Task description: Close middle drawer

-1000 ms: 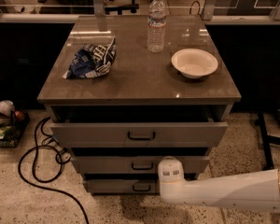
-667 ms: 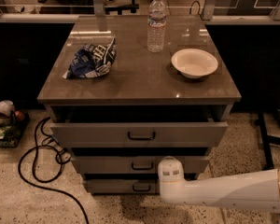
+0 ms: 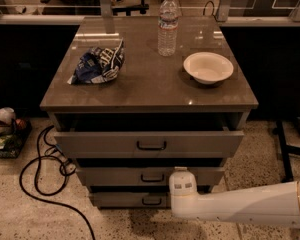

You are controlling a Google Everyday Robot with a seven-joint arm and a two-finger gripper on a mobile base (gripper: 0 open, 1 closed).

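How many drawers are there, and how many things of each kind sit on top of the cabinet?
drawers: 3 (top drawer, middle drawer, lowest drawer)
water bottle: 1
bowl: 1
snack bag: 1
Total: 6
The gripper, at the white arm's end, is at the middle drawer's front.

Gripper (image 3: 182, 180) sits at the middle drawer (image 3: 110, 176) front, just right of its handle (image 3: 152, 178). From where I stand only a white housing shows; the working end is hidden.
Arm (image 3: 250, 211): cut off at the right edge of view.
Middle drawer's inside: hidden under the top drawer (image 3: 90, 145) front, only a dark gap.
Lowest drawer (image 3: 120, 200): right part covered by the arm.
Crumpled bag (image 3: 97, 64) on the bench (image 3: 150, 91): print too small to read.
Clutter (image 3: 5, 129) on the floor: cut off at the left edge.
Cable (image 3: 21, 175): runs out past the bottom edge.
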